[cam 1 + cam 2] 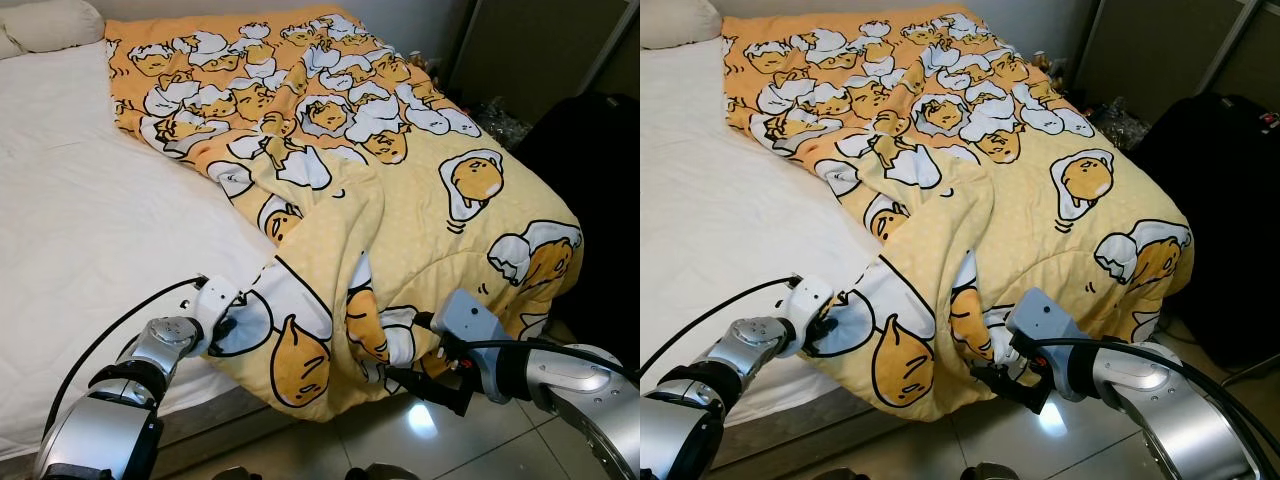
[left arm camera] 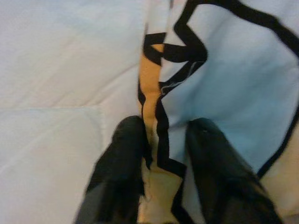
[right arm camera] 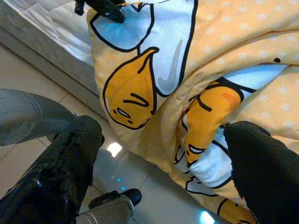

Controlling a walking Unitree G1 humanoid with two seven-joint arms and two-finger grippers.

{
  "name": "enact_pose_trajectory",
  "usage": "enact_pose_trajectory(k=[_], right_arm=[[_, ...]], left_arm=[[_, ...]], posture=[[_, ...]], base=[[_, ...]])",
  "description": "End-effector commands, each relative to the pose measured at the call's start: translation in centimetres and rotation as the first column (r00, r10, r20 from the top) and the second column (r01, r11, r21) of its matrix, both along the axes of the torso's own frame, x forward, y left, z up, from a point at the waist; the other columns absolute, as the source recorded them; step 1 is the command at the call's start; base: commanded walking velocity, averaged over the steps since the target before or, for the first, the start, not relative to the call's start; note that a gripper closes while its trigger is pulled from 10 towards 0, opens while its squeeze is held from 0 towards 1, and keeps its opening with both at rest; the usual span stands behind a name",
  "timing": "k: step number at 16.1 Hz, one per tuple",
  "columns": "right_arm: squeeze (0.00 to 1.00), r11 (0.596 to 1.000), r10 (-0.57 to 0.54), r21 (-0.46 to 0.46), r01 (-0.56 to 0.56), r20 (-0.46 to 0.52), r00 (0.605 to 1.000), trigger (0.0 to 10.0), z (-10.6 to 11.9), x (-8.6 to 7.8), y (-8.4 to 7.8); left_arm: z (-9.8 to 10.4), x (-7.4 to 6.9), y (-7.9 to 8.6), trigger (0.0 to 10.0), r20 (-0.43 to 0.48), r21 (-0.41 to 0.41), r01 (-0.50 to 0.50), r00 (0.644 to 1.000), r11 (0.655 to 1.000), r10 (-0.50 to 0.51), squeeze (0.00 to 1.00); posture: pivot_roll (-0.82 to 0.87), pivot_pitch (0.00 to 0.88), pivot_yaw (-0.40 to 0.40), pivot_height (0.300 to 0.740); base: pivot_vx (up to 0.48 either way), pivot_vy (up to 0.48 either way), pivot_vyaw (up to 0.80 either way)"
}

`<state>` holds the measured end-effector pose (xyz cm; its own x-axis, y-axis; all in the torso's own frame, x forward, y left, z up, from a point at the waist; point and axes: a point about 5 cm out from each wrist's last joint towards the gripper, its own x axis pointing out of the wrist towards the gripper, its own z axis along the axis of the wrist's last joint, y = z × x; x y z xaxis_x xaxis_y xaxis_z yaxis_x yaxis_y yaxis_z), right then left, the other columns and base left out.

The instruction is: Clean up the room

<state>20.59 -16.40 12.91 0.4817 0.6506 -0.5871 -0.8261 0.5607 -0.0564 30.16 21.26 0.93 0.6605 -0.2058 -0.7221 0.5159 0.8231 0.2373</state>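
A yellow quilt (image 1: 380,170) lies rumpled over the right side of the bed (image 1: 90,230), its near edge hanging toward the floor (image 1: 450,440). The left gripper (image 2: 163,163) is pinched on the quilt's near left edge, fabric caught between its fingers (image 2: 124,154). The right gripper (image 3: 163,154), fingers spread apart, sits at the hanging near edge, holding nothing; a black suitcase (image 1: 590,170) stands far right.
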Motion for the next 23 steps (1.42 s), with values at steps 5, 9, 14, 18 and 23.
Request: enact_pose_trajectory(k=[5, 9, 14, 18, 23], right_arm=[[0.0, 1.0, -0.013, -0.002, 0.013, 0.021, 1.0, 10.0, 0.3, 0.1, -0.3], [0.0, 1.0, -0.024, 0.005, 0.024, 0.025, 0.999, 10.0, 0.1, 0.0, -0.2], [0.0, 0.999, -0.029, 0.026, 0.027, 0.049, 0.998, 10.0, -0.2, 0.8, 0.3], [0.0, 0.999, -0.031, 0.035, 0.029, 0.064, 0.998, 10.0, -0.7, 1.1, 0.5], [0.0, 0.999, -0.02, 0.049, 0.016, 0.081, 0.996, 10.0, -1.5, 1.7, 1.3]], left_arm=[[-0.2, -0.4, -0.1, 0.0, -0.01, -0.044, 0.024, 1.0, 0.999, -0.024, 0.0], [0.3, -0.6, 0.4, 0.0, 0.014, -0.112, 0.094, 0.996, 0.989, -0.093, 0.0], [1.0, -2.3, 2.3, 0.0, 0.053, -0.21, 0.196, 0.981, 0.958, -0.189, 0.0], [1.0, -7.7, 4.0, 0.0, -0.091, -0.264, 0.34, 0.923, 0.903, -0.374, 0.0], [0.4, -20.1, 5.7, 0.0, -0.504, -0.366, 0.372, 0.691, 0.853, -0.518, 0.0]], posture=[[-0.29, 0.084, -0.006, 0.74], [-0.27, 0.075, 0.005, 0.74], [-0.23, 0.03, 0.019, 0.74], [-0.17, 0.0, 0.044, 0.74], [-0.12, 0.0, 0.042, 0.74]], base=[[0.0, 0.0, 0.0], [0.0, 0.0, 0.0], [0.0, 0.0, 0.0], [0.0, 0.0, 0.0], [0.0, 0.0, 0.0]])
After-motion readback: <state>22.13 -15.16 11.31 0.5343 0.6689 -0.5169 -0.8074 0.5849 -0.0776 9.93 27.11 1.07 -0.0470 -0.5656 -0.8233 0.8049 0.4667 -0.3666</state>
